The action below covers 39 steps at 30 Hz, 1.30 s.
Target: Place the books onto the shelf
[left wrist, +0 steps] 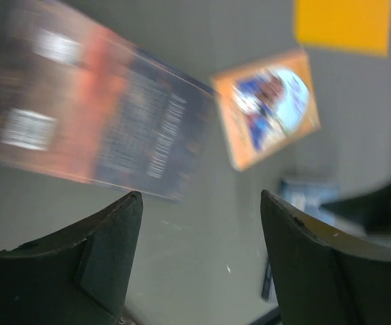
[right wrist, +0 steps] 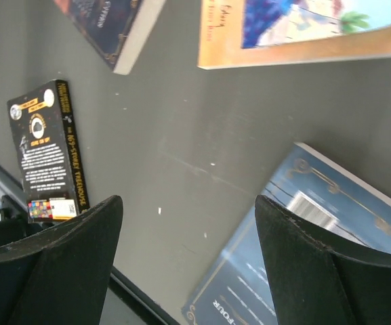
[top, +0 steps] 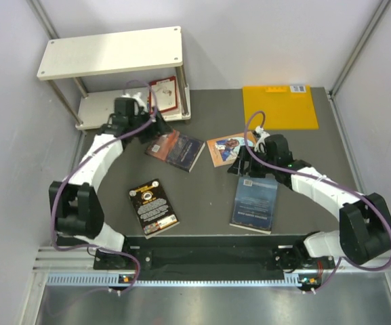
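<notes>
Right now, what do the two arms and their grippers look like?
The left arm and right arm have white links with black joints; a purple cable runs along each. The left gripper and right gripper have broad, matte black fingers.

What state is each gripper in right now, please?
Left gripper: open, holding nothing.
Right gripper: open, holding nothing.

Soft even light, left-wrist motion blur

Pale walls (top: 249,40) around dark grey table (top: 205,193).
</notes>
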### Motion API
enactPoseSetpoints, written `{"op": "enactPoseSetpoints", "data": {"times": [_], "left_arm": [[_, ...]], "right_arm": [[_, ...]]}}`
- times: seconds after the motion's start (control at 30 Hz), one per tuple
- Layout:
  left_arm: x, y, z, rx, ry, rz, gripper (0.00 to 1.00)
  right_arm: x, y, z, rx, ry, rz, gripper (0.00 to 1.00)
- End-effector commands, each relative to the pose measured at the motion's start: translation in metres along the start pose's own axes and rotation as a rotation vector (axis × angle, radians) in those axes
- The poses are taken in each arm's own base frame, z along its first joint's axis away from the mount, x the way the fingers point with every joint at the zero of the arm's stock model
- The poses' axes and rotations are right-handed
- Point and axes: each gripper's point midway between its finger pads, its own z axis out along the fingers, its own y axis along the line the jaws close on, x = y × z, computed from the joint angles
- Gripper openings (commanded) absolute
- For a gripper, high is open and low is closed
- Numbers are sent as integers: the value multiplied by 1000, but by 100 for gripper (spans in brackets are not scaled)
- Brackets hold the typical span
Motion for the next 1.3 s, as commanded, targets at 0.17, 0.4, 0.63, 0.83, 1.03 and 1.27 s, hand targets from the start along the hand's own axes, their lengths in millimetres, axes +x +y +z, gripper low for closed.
{"op": "enactPoseSetpoints", "data": {"times": [0.17,0.4,0.63,0.83,1.03,1.27], "left_arm": [[142,-108,11,133,159,348,69],[211,-165,26,188,250,506,47],[262,-195,45,178,330,631,0],[298,-193,61,145,410,649,0],[324,-175,76,76,491,624,0],[343,-158,90,32,561,629,0]], "right_arm": [[-8,-56,-38,154,-99,124,78],[7,-102,-68,271,-136,257,77],[32,-138,-81,320,-123,404,76],[47,-139,-74,285,-88,425,76],[51,-130,-68,214,-85,431,76],[47,-116,-71,151,-112,415,75]]}}
